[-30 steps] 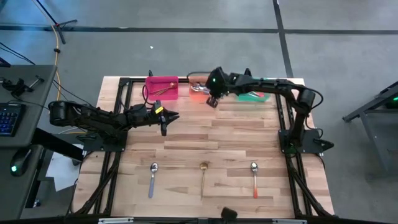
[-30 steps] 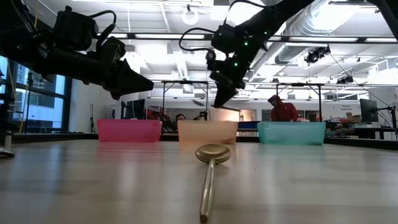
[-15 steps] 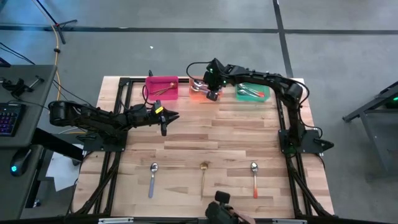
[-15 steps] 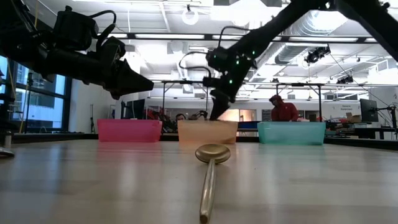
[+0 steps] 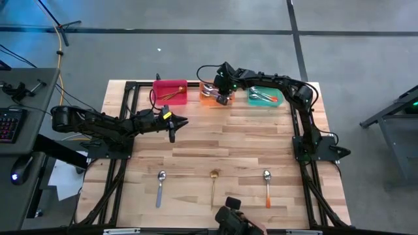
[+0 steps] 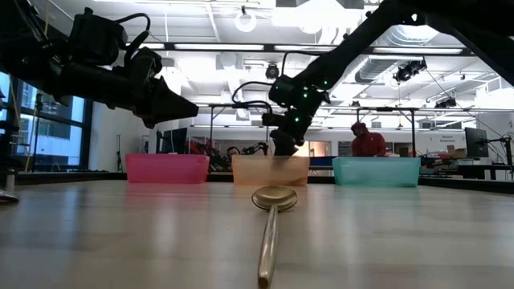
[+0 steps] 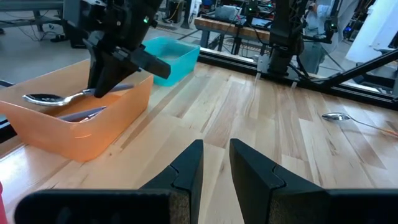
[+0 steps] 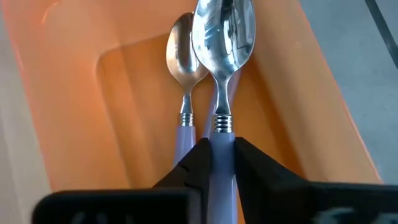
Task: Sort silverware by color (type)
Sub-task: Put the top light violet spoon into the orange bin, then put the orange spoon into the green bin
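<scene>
Lowered since the prior frame, right gripper (image 8: 216, 155) now sits inside the orange bin (image 5: 210, 99), fingers clamping a purple-handled spoon (image 8: 222, 37) beside another there. Release appears imminent. Left gripper (image 7: 214, 163) waits mid-table, fingers slightly apart, empty.

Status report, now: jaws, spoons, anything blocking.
Right gripper over orange bin, jaws gripping purple-handled spoon. Left gripper waiting mid-table, jaws slightly apart, empty. Three spoons left at near edge. Nothing blocking.

A grey concrete floor (image 5: 196, 59) crossed by dark seams surrounded the wooden table (image 5: 222, 140). Beside the table stood a desk (image 5: 16, 124) with a keyboard (image 5: 8, 124). Beyond the table, white ceiling ducts (image 6: 418, 28), round lamps (image 6: 245, 20), a window (image 6: 36, 128) and a person in red (image 6: 369, 143) showed.
</scene>
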You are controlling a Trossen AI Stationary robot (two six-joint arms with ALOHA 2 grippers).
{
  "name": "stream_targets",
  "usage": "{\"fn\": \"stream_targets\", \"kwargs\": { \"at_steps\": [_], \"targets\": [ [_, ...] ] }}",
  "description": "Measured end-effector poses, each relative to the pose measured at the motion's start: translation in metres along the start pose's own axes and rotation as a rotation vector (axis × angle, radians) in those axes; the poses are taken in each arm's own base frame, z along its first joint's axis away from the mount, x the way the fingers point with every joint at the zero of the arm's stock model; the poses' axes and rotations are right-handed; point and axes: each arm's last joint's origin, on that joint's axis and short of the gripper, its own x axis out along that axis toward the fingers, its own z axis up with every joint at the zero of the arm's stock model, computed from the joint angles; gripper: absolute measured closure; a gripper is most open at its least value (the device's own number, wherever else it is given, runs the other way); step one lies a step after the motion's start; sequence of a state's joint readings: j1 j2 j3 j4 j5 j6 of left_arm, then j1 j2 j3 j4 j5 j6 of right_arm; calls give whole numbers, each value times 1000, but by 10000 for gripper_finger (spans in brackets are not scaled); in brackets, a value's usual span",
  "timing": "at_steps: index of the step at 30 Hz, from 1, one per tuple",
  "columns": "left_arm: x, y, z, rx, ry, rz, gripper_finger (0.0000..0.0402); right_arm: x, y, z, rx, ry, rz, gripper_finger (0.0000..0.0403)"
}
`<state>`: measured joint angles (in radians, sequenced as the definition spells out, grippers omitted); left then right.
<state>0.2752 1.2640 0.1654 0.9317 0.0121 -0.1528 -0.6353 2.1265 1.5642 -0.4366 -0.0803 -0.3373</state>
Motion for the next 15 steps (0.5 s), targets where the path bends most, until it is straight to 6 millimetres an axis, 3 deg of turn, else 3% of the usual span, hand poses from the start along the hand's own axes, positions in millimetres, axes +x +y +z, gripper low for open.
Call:
{"fn": "stream_targets", "kwargs": {
  "at_steps": [4,8,11,15],
  "targets": [
    [0,0,0,0,0,0,330,-1,0,2,16,-14,-5,320],
    [0,0,0,0,0,3,330,-16,0,12,15,-17,-12,281],
    [0,0,0,0,0,2,330,-32,5,20,-3,-19,-39,279],
    [0,0,0,6,1,-1,330,-52,15,32,-29,-89,-47,316]
  ]
}}
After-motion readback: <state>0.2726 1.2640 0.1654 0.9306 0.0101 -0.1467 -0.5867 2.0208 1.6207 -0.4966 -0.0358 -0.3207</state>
